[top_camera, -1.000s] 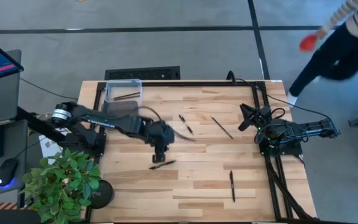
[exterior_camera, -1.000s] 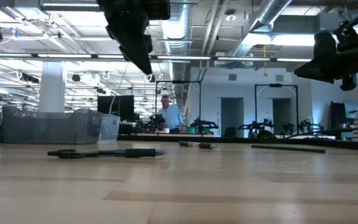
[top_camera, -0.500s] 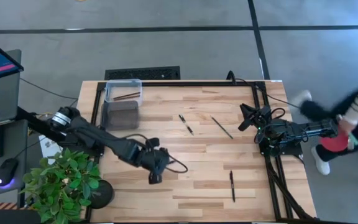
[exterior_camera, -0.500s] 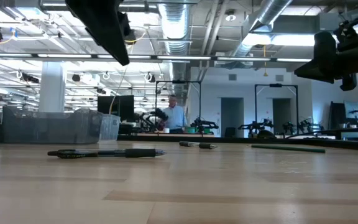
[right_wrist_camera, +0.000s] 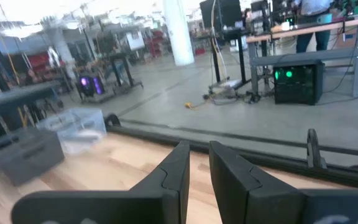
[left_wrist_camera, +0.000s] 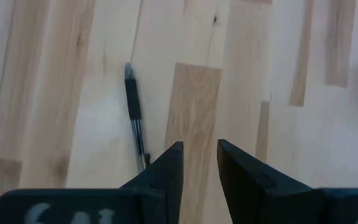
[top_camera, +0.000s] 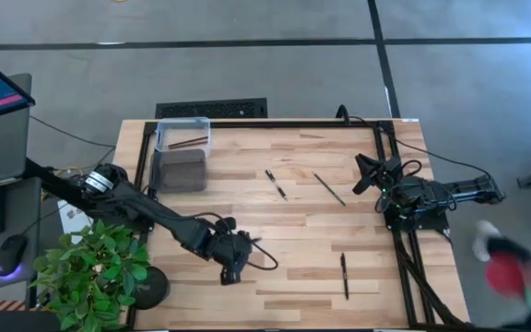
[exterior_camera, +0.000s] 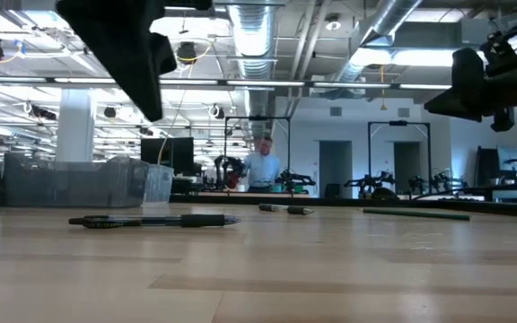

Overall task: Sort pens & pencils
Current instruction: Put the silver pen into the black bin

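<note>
One black pen [left_wrist_camera: 134, 112] lies flat on the wood just beside my left gripper [left_wrist_camera: 199, 149], whose fingers point steeply down above the table with a narrow gap and nothing between them. In the low view this pen [exterior_camera: 151, 220] lies almost straight below the gripper [exterior_camera: 146, 108]. Another pen [top_camera: 276, 183] and a thin pencil [top_camera: 329, 188] lie mid-table. A third pen [top_camera: 344, 275] lies near the front right. A pencil [top_camera: 187, 142] rests in the clear bin [top_camera: 182, 123]. My right gripper [top_camera: 362, 175] waits at the right edge, level, fingers nearly together.
A dark bin [top_camera: 181, 171] stands next to the clear one at the far left. A black frame rail [top_camera: 275, 122] runs along the table's far edge. A potted plant [top_camera: 95, 272] stands off the near left corner. A person [exterior_camera: 263, 166] shows in the room behind.
My left gripper has swung toward the table's near edge and sunk somewhat, turning a little, and now hangs close over the pen near the front. The pen has stayed where it was.
</note>
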{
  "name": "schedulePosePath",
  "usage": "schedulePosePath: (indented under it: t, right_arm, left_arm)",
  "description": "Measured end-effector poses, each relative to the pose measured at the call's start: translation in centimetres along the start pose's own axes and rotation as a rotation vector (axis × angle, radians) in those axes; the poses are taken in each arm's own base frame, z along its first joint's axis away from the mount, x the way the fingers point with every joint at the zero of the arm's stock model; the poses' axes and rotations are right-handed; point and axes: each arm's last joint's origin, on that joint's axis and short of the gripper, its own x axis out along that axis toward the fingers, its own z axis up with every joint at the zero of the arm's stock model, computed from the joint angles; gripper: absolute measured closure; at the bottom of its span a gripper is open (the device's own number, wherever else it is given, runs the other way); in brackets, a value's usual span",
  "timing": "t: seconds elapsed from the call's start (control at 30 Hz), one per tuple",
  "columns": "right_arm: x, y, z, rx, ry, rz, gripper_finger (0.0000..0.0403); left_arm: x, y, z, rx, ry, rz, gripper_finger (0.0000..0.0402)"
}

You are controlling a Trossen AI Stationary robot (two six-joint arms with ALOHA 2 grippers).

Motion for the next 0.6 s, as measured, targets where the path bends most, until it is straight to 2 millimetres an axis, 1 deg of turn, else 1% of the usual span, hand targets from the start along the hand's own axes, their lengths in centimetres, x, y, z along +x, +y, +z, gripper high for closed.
schedulePosePath:
  t: [0.1, 0.27, 0.37, 0.47, 0.6]
  right_arm:
    - [0.0, 0.0, 0.01, 0.001, -0.001, -0.002, 0.0321]
    - [0.02, 0.03, -0.04, -0.005, 0.003, -0.002, 0.0321]
    - [0.03, 0.03, -0.05, -0.006, 0.003, -0.002, 0.0321]
    - [0.03, 0.04, -0.06, -0.007, 0.004, -0.002, 0.0321]
    - [0.03, 0.04, -0.06, -0.007, 0.004, -0.002, 0.0321]
  left_arm:
    - [0.25, 0.0, 0.0, -0.007, 0.005, 0.002, 0.0292]
    - [0.73, -0.09, -0.03, 0.022, 0.01, 0.006, 0.0228]
    - [0.85, -0.27, 0.13, -0.004, -0.001, -0.015, 0.02]
    - [0.84, -0.44, 0.4, -0.071, -0.028, -0.032, 0.0184]
    - [0.85, -0.36, 0.36, -0.109, -0.028, -0.019, 0.0178]
